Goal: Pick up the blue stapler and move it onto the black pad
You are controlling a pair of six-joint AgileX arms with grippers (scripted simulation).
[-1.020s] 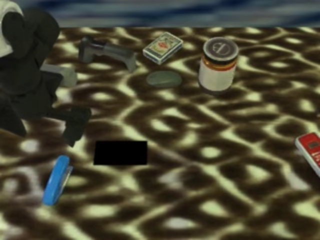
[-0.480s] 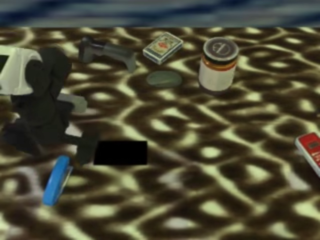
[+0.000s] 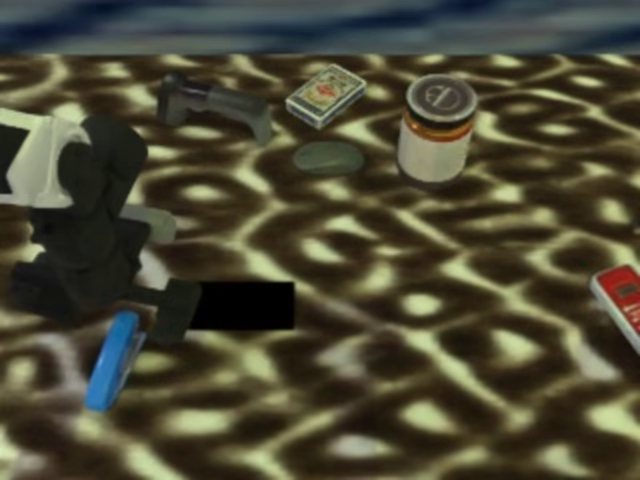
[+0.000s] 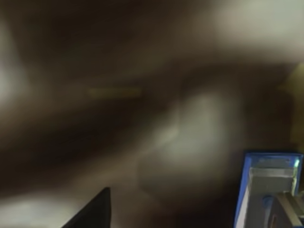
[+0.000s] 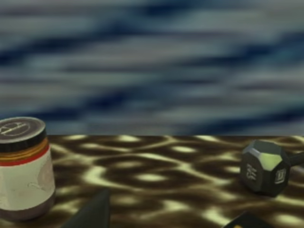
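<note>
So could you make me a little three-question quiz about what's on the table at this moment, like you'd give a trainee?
1. True or false: the blue stapler already lies on the black pad.
2. Which arm's gripper is down beside the stapler? A) the left gripper B) the right gripper
3. Fill in: the white jar near the table's far edge has a ____ lid.

Key
1. False. The stapler lies on the patterned table, to the left of the pad and apart from it.
2. A. The left gripper is low over the stapler's far end, by the pad's left edge; the right arm is out of the top view.
3. Dark.
</note>
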